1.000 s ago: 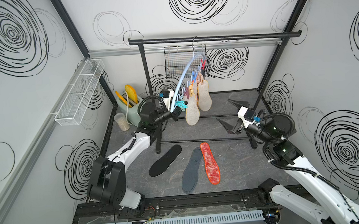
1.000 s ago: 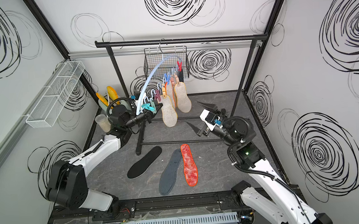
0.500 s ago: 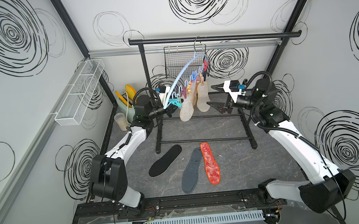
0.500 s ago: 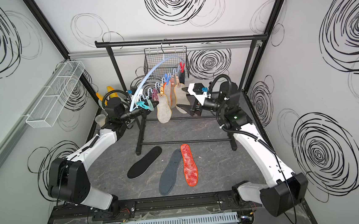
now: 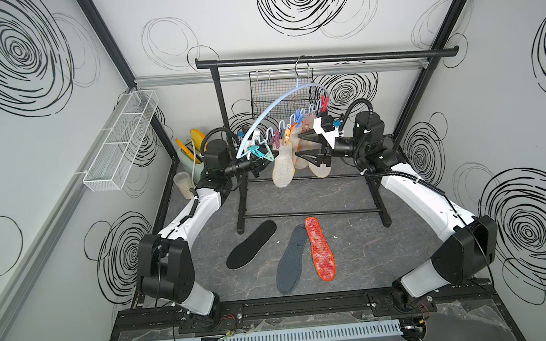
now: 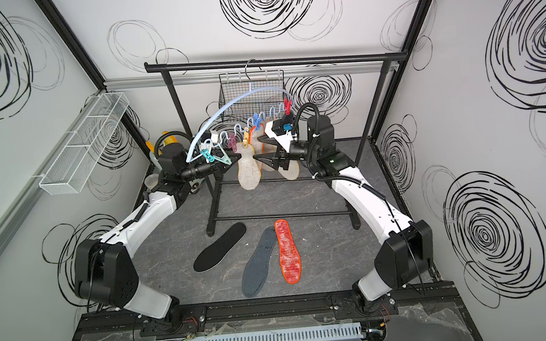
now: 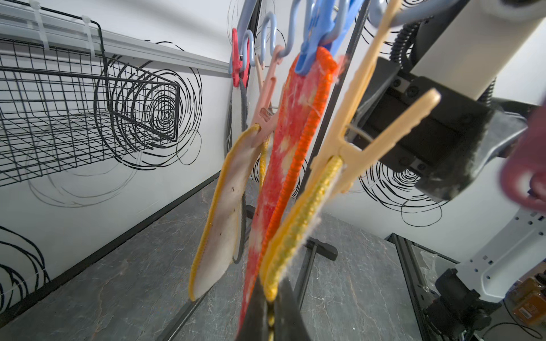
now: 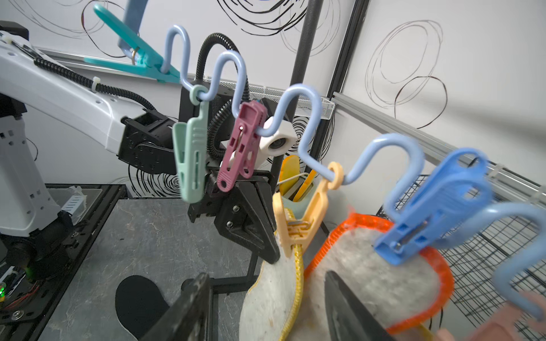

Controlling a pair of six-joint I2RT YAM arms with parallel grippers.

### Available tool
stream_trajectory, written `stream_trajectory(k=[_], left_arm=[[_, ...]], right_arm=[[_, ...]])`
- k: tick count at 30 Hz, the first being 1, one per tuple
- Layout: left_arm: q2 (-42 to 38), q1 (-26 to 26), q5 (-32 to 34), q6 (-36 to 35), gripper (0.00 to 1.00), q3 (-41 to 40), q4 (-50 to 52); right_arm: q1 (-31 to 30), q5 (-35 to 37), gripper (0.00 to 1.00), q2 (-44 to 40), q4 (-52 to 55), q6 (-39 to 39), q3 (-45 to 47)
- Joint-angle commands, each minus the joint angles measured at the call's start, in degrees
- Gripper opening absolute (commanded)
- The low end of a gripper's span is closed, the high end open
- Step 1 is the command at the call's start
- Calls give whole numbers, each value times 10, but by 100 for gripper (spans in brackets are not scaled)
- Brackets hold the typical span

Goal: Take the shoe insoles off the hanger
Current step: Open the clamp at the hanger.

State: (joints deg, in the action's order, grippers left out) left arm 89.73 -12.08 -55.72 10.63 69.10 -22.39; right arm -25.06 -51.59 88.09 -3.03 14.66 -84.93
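Observation:
The pale blue hanger (image 5: 280, 105) hangs tilted from the black rail, with several shoe insoles pegged to its wavy bar. My left gripper (image 7: 270, 316) is shut on the upper side edge of the front, yellow-edged felt insole (image 7: 298, 224), which a cream peg (image 8: 301, 227) holds. My right gripper (image 8: 266, 310) is open, its jaws standing either side of that same insole (image 8: 274, 295) without touching it. Behind it a blue peg (image 8: 428, 212) holds an orange-edged insole (image 8: 384, 274). On the floor lie black (image 5: 252, 244), grey-blue (image 5: 292, 259) and red (image 5: 319, 247) insoles. In both top views the grippers, left (image 6: 235, 156) and right (image 6: 260, 149), face each other.
The black garment rail (image 5: 323, 60) and its floor frame (image 5: 311, 213) stand around the hanger. A black wire basket (image 5: 275, 88) hangs behind. A white wire shelf (image 5: 119, 140) is on the left wall. A mint-green toaster (image 5: 189, 158) and a cup (image 5: 182, 183) sit in the back left corner.
My right arm has moved in from the right, closer to the hanger, and its jaws have narrowed around the front insole. The left gripper has stayed shut, shifting slightly.

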Motion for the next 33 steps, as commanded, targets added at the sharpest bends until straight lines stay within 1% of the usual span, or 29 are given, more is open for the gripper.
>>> stream_trajectory(k=[1, 4, 7, 14, 20, 26, 28, 32, 33], left_arm=[[3, 7, -21, -15, 0, 21, -14], [0, 7, -22, -15, 0, 20, -14], [1, 9, -18, -16, 0, 20, -7], [1, 9, -28, -9, 0, 19, -16], [2, 11, -32, -9, 0, 19, -16], [4, 11, -34, -8, 0, 18, -18], [4, 12, -34, -7, 0, 18, -18], [3, 12, -35, -8, 0, 19, -16], [3, 12, -35, -7, 0, 19, -17]], right_arm=[[-18, 6, 62, 11, -8, 3, -34], [-23, 18, 61, 20, -24, -2, -43], [-26, 56, 62, 24, -38, -16, -47], [-25, 77, 61, 51, -32, -36, -82], [-25, 43, 61, 69, -29, -35, -105], [-25, 5, 53, 78, -29, -42, -115], [-25, -1, 45, 81, -26, -44, -121], [-26, -6, 42, 81, -27, -45, -119], [-26, -7, 39, 80, -27, -45, -119]])
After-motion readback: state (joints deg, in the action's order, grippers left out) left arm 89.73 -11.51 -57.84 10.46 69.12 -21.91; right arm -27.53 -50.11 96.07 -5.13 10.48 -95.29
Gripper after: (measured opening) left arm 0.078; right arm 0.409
